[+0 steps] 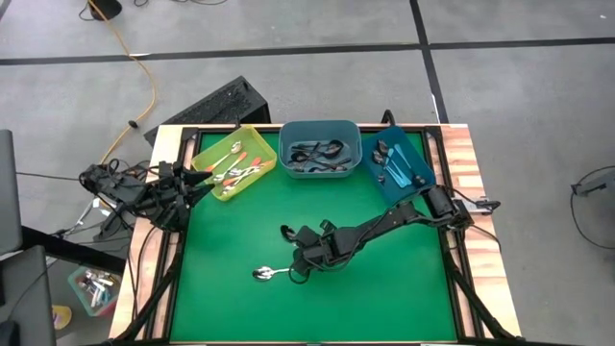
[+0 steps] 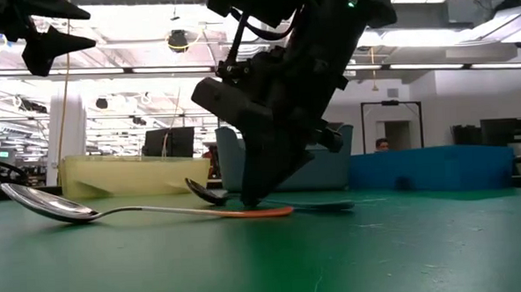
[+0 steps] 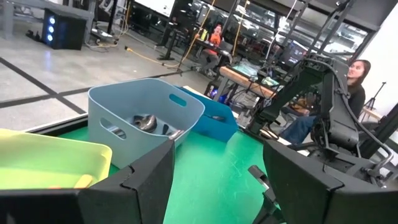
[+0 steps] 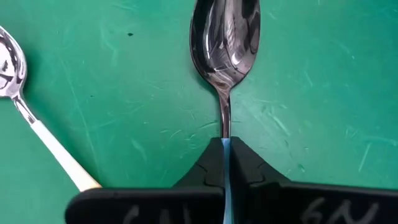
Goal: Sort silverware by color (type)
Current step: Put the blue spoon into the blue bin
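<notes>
Down on the green mat (image 1: 231, 308), my right gripper (image 4: 226, 163) has its fingers pressed together on the handle of a teal-handled spoon (image 4: 225, 37), a thin strip of pale blue showing between the pads where the steel neck disappears. Seen past those fingers, the spoon's long axis runs straight ahead toward twelve o'clock, its polished, scratched bowl lying face up on the mat; the next move looks to me like a straight lift along that line. An orange-handled spoon (image 4: 25, 106) lies close at ten o'clock, angled away and not touching, its mirror-bright bowl also up. From overhead, the right gripper (image 1: 296, 273) sits near the mat's middle, far nearer both spoons than my left gripper (image 1: 197, 187), which waits with fingers spread at the table's nine o'clock edge beside the yellow bin (image 1: 233, 160). Across the far side stand a grey-blue bin (image 1: 320, 129) and a deep blue bin (image 1: 423, 154), all smooth plastic, already holding spoons.
</notes>
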